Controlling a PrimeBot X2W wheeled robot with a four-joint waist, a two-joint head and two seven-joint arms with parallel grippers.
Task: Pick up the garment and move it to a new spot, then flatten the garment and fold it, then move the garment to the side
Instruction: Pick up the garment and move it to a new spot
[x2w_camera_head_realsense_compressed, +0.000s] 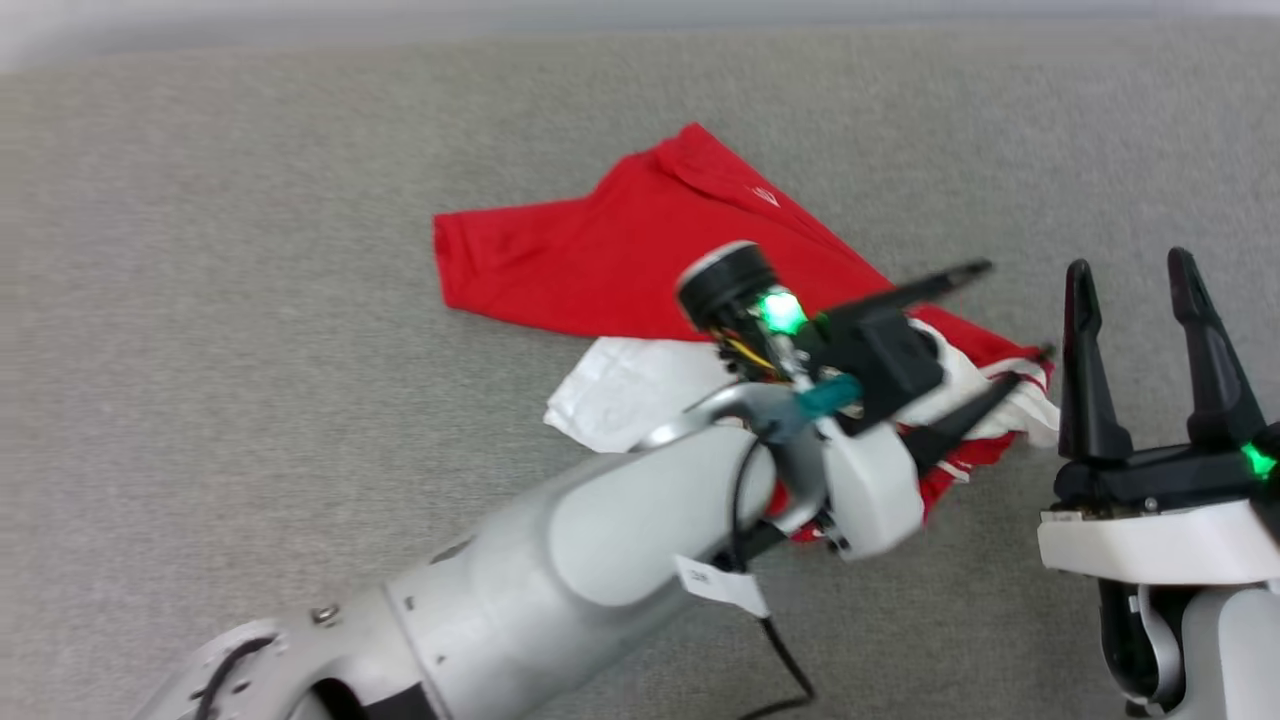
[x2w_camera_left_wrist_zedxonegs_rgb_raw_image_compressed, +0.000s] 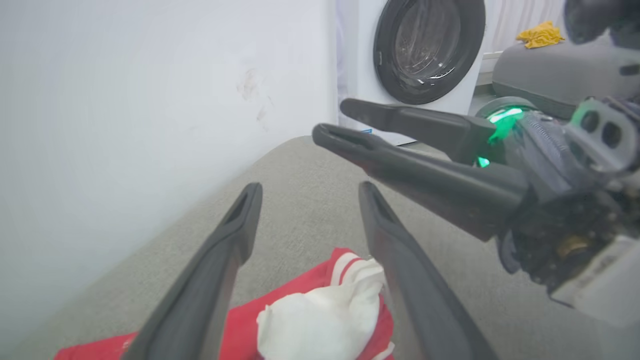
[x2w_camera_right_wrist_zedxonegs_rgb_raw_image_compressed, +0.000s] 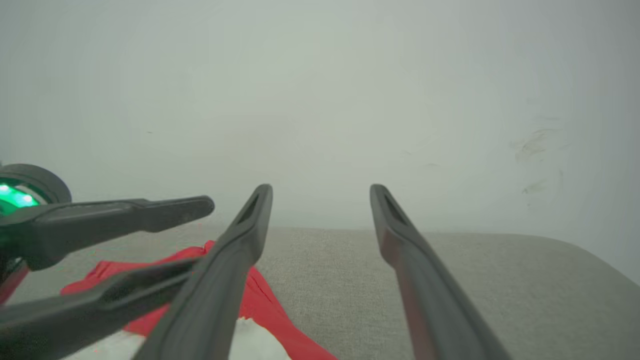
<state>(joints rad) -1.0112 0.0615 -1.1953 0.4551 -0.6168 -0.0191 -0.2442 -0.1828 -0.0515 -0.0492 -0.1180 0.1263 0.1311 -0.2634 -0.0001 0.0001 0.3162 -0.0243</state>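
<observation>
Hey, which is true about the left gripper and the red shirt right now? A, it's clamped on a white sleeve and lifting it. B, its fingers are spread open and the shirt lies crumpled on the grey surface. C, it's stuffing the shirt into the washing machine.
B: the left gripper has its fingers wide apart over the shirt, which rests on the grey surface.

The grey padded surface (x2w_camera_head_realsense_compressed: 250, 300) carries the garment (x2w_camera_head_realsense_compressed: 620, 250), which lies on it crumpled. Just below the left hand (x2w_camera_head_realsense_compressed: 1015, 310), between its two fingers, a white sleeve is bunched on the red cloth. The red body spreads flat behind this hand. The striped edge ends just left of the right hand (x2w_camera_head_realsense_compressed: 1130, 262).
</observation>
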